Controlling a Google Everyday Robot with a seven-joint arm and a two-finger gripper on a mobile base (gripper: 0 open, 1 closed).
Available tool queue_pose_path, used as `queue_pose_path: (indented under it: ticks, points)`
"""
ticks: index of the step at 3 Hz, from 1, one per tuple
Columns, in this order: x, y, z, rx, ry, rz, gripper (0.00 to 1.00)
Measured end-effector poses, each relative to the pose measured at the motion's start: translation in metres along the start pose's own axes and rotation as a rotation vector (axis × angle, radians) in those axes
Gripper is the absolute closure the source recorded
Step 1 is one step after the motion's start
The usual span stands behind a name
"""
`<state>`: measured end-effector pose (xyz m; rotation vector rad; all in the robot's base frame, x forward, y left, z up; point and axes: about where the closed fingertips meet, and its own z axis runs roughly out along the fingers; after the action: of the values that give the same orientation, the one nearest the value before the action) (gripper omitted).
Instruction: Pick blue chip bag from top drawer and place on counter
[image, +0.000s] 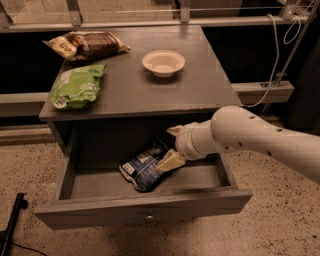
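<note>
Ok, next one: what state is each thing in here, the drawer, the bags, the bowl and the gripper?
top drawer: pulled open.
blue chip bag: lying crumpled on the drawer floor, not lifted.
gripper: open, down in the drawer at the blue bag's right side.
green bag: lying flat on the counter, left side.
brown-and-cream bag: lying flat at the counter's back left.
bowl: upright, empty, on the counter.
</note>
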<state>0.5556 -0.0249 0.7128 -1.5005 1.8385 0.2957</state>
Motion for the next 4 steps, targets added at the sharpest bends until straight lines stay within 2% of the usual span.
queue_pose_path:
  ticks: [2,3,4]
  points:
    - [0.020,0.001,0.053,-0.034,0.031,0.003,0.18]
    - [0.038,0.006,0.077,-0.072,0.037,0.045,0.36]
    - [0.045,0.012,0.089,-0.094,0.025,0.071,0.59]
